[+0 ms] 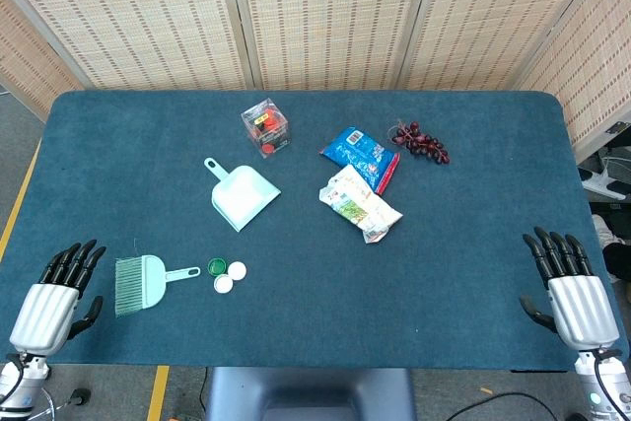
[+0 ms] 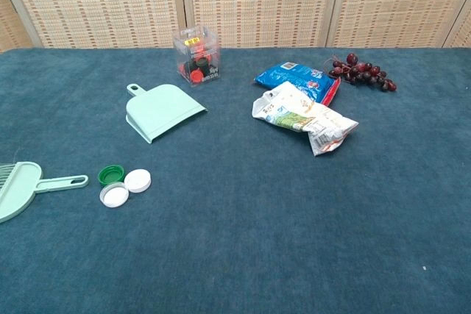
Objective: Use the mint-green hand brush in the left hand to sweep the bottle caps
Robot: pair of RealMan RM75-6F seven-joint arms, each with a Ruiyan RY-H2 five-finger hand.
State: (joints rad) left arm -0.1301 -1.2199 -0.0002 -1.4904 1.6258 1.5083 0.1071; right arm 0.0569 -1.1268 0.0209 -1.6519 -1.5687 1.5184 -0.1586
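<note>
The mint-green hand brush [image 1: 143, 282] [image 2: 22, 187] lies flat near the table's front left, bristles to the left and handle pointing right. Just right of the handle sit three bottle caps: one green cap [image 1: 217, 266] [image 2: 111, 175] and two white caps [image 1: 237, 270] [image 2: 137, 180]. My left hand [image 1: 54, 297] hovers open at the front left corner, a short gap left of the bristles, holding nothing. At the front right edge my right hand [image 1: 572, 293] is open too, far from the caps. Neither hand shows in the chest view.
A mint-green dustpan [image 1: 243, 195] [image 2: 160, 112] lies behind the caps. Further back stands a clear box [image 1: 265, 126] holding red and black items. To the right are a blue packet [image 1: 358, 153], a white snack bag [image 1: 361, 206] and dark grapes [image 1: 422, 143].
</note>
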